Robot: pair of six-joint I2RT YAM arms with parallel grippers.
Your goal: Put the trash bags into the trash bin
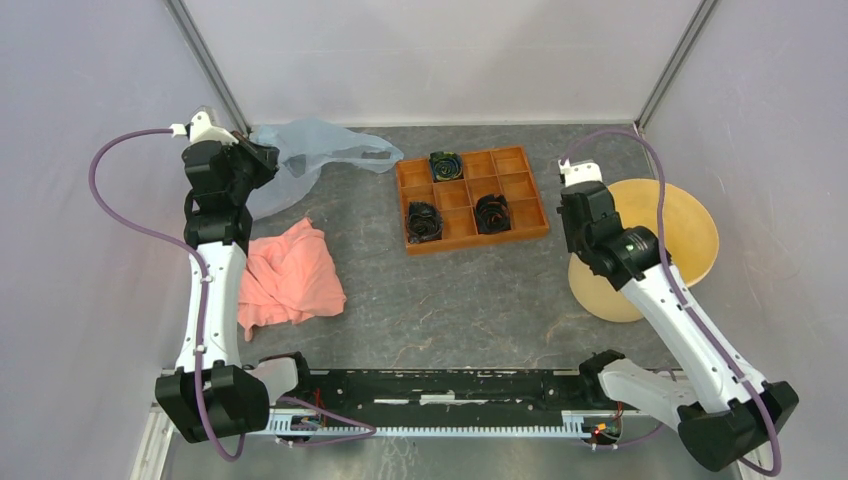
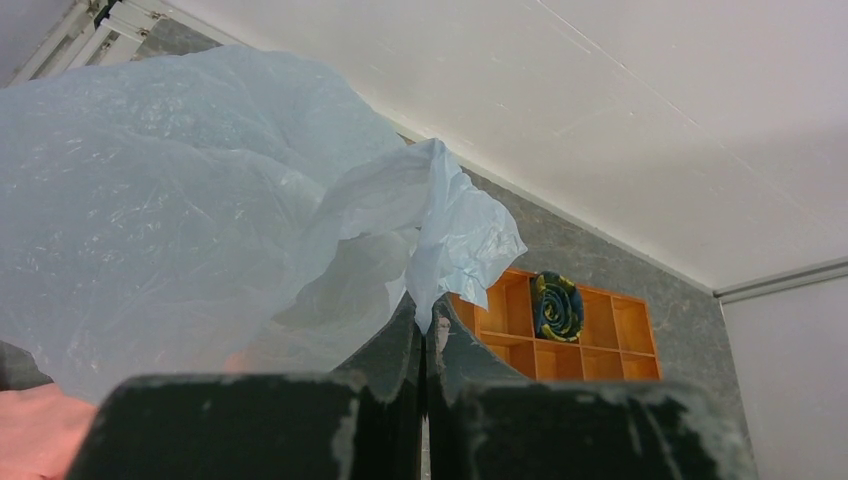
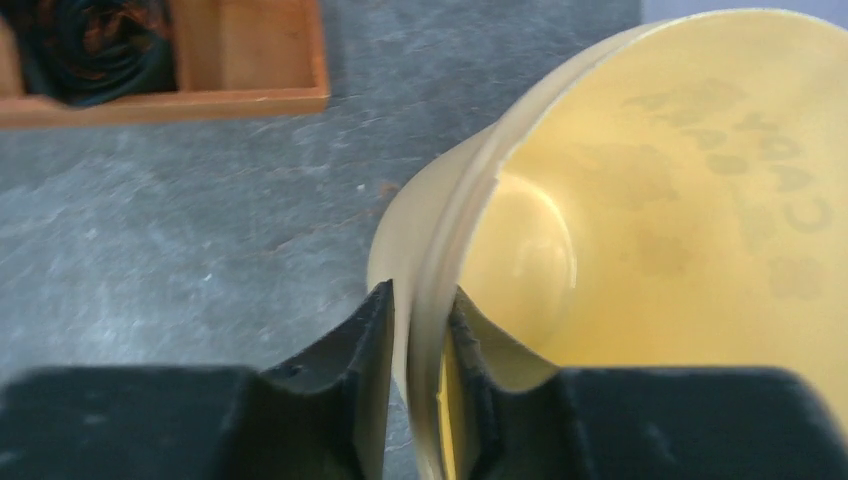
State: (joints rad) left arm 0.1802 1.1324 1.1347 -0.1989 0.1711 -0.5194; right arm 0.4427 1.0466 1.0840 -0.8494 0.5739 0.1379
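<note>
Barely begun: left gripper (image 2: 424,330) pinched shut on the trash bag (image 2: 180,220) at the far left, right gripper (image 3: 420,325) clamping the bin (image 3: 680,200) rim (well apart, far right); bag not yet inside.

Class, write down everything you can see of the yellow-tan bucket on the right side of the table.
The bucket is round, of smooth yellow-tan plastic, with tapered walls and a wide rim. Faint lettering shows through its wall, and nothing is visible inside it. It sits on the right side of the table, apparently tipped, to the right of the orange tray. The right gripper clamps its rim, one finger inside and one outside.
</note>
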